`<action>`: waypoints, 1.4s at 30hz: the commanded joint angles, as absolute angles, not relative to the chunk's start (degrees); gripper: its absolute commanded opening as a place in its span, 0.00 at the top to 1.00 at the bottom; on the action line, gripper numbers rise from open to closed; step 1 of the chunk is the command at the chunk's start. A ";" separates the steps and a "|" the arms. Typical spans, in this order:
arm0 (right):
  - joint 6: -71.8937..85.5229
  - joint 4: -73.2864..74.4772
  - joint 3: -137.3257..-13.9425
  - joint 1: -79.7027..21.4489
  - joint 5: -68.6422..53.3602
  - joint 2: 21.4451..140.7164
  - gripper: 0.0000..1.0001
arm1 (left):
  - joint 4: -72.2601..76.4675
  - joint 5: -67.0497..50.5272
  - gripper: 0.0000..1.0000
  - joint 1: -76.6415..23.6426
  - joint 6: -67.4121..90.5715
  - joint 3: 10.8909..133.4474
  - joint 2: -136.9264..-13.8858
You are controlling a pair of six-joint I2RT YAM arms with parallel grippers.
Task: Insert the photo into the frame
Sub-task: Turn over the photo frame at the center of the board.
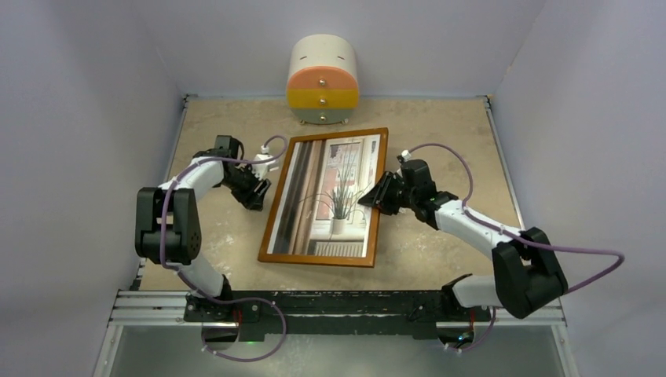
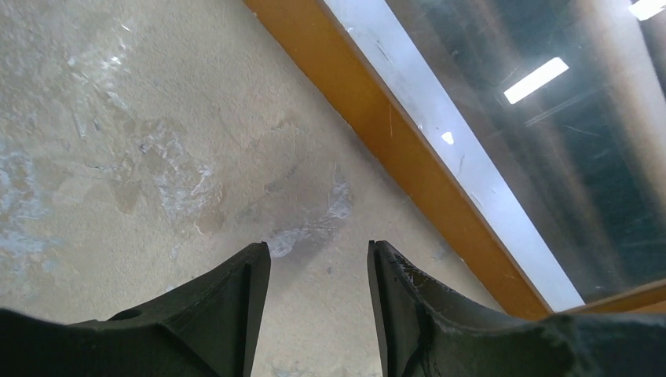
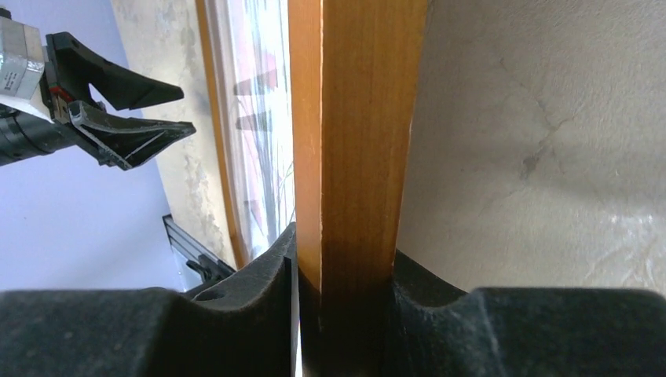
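The frame [image 1: 276, 200] of reddish-brown wood is tilted in the middle of the table, its right side held up off it by my right gripper. The photo [image 1: 330, 196], showing a window, curtains and a spiky plant, lies face up inside it. My right gripper [image 1: 373, 198] is shut on the frame's right rail, one finger on each side of the wood [image 3: 357, 118]. A thin white edge shows between the inner finger and the rail. My left gripper [image 1: 255, 191] is open and empty, low over bare table just left of the frame's left rail [image 2: 408, 149]. It also shows in the right wrist view [image 3: 188, 110].
A small round drawer unit [image 1: 323, 81] in cream, orange and yellow stands at the back centre, just beyond the frame's far edge. Walls close the table on the left, right and back. The arms' base rail [image 1: 338, 302] runs along the near edge.
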State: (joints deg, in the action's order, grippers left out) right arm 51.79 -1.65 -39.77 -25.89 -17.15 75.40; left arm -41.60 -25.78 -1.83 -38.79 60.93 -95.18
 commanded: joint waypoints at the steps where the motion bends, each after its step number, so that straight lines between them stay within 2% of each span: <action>1: 46.77 -7.08 -35.84 -25.98 -19.02 80.12 0.66 | -37.46 -23.03 0.49 -1.41 -41.72 58.75 -96.21; 10: 44.93 -14.41 -32.95 -24.49 -24.09 89.79 0.64 | -34.35 -21.24 0.50 -1.30 -42.63 55.72 -97.87; 15: 45.89 -16.60 -30.81 -23.41 -24.05 92.16 0.57 | -33.89 -21.69 0.50 -1.27 -42.63 54.58 -97.97; 22: 43.39 -11.30 -32.37 -23.20 -20.46 92.20 0.34 | -33.79 -22.82 0.51 -1.35 -42.56 53.12 -97.30; 26: 41.96 -4.61 -35.51 -23.20 -14.93 91.41 0.16 | -34.80 -24.14 0.51 -1.39 -42.19 53.17 -96.45; 27: 41.73 -2.37 -36.48 -23.14 -13.35 91.21 0.09 | -34.99 -24.35 0.51 -1.34 -41.99 53.24 -95.95; 28: 41.01 0.25 -37.72 -23.19 -11.40 91.04 0.02 | -35.25 -24.49 0.49 -1.32 -41.79 53.50 -95.46; 32: 40.82 8.92 -40.67 -23.12 -2.74 89.14 0.01 | -34.99 -24.80 0.28 -1.28 -40.34 54.29 -93.27; 35: 41.11 13.32 -42.62 -23.11 2.43 86.39 0.01 | -33.40 -25.23 0.16 -1.10 -37.77 54.85 -91.64; 42: 38.30 19.35 -47.86 -22.76 19.07 79.21 0.01 | -24.57 -27.91 0.09 1.70 -29.37 55.04 -88.40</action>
State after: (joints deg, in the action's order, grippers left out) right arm 41.54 12.25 -43.72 -23.27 5.10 83.50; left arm -32.08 -24.51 -1.04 -35.57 54.94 -92.07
